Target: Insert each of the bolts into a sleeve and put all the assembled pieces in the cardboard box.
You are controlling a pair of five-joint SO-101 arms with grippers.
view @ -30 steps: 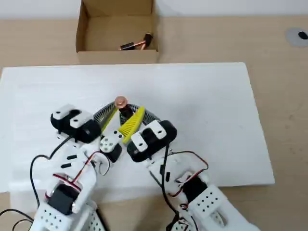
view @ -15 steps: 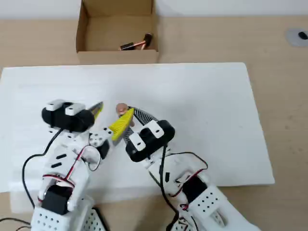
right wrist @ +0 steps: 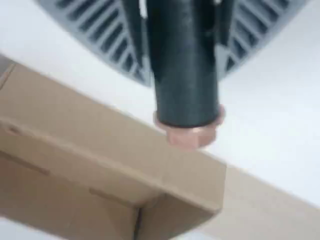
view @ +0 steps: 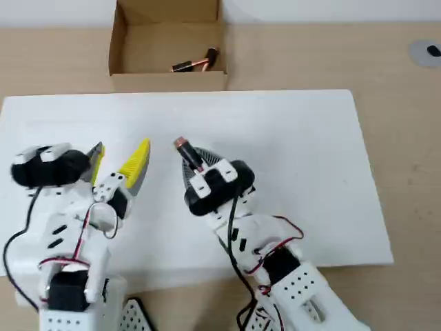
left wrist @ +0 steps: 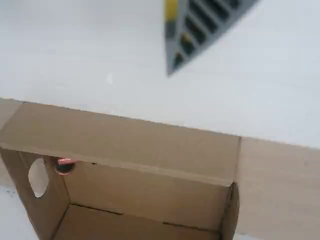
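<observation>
Right tool pinched a bolt-in-sleeve piece over the white sheet, well short of the cardboard box; left tool spread, empty; box already held finished pieces, so likely just this drop-off left

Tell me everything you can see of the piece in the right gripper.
The assembled piece is a matt black cylindrical sleeve with a copper-coloured bolt head protruding at its far end. The right gripper clamps it between grey ribbed fingers over the white board, copper end pointing towards the cardboard box. Nothing else touches it.
</observation>
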